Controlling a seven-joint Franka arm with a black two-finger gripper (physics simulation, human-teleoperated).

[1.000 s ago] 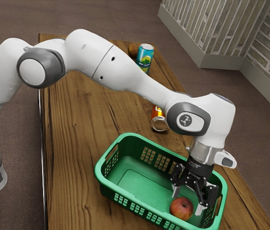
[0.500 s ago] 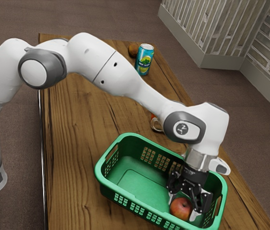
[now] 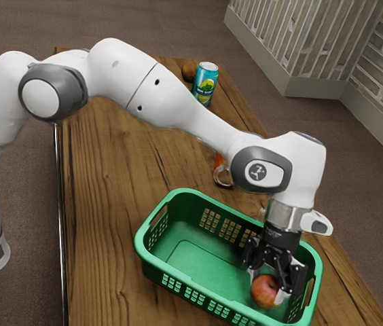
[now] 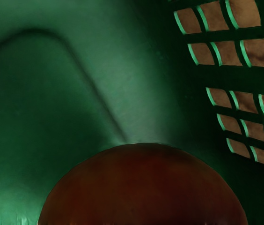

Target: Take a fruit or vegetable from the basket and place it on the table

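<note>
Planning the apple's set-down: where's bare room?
Bare: table between its edge at the exterior view's left and the green basket; basket floor away from the gripper. Crowded: basket end around apple; far table end with blue can, brown round item.

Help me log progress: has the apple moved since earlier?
Yes: against the green basket, the apple has shifted slightly toward the exterior view's upper right.

Arm [image 3: 161, 95] kinda hid most of the orange can [image 3: 219, 162], blue can [image 3: 205, 80] covered part of a round brown thing [image 3: 189, 70], wrist view's lower edge chopped the apple [image 4: 143, 187].
</note>
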